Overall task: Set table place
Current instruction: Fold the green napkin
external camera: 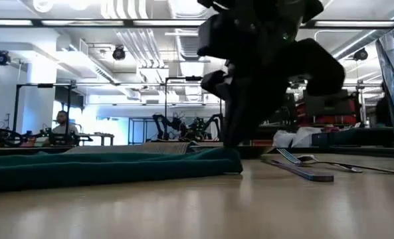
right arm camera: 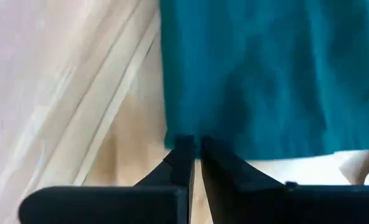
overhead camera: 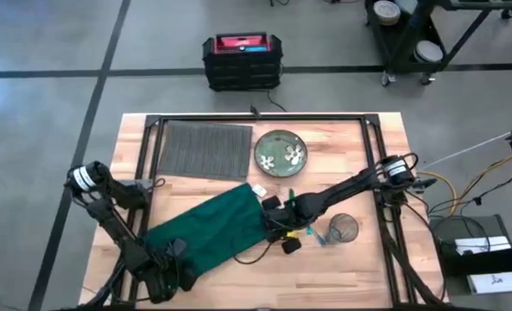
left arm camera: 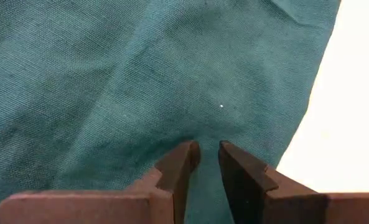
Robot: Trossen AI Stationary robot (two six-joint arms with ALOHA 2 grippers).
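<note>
napkin [overhead camera: 212, 226]: green cloth, lying flat and slanted on the table [overhead camera: 359, 259], near half. Landmark for the rest.
left gripper [left arm camera: 208, 163]: at napkin's near-left corner, down on the cloth; fingers narrow, a small gap between the tips, a ridge of cloth running up to the gap. Can't tell if fabric is really pinched.
right gripper [right arm camera: 195, 149]: at napkin's right edge, tips almost together right on the hem, low to the wood. Grip on the hem not confirmed.
risk, grip: both pinches look thin. If either holds only a few threads or none, a lift would take one side only and the cloth would twist or bunch.
risk, pull: arms at opposite ends; uneven pull could drag the napkin instead of lifting it.
cutlery [external camera: 303, 162]: fork and flat pieces on the wood just right of napkin, by the right gripper. A sweeping arm or dragged cloth could knock them.
glass [overhead camera: 344, 228]: farther right of napkin, upright; right arm passes above it, so a low swing could tip it.
plate [overhead camera: 281, 152]: beyond napkin's far-right corner, flowered, on bare wood.
place [overhead camera: 204, 149]: grey ribbed mat, beyond napkin, far-left, just beside plate; nothing on it.
risk, far: moving the napkin toward the mat could nudge the plate or ruck the mat's near edge.
</note>
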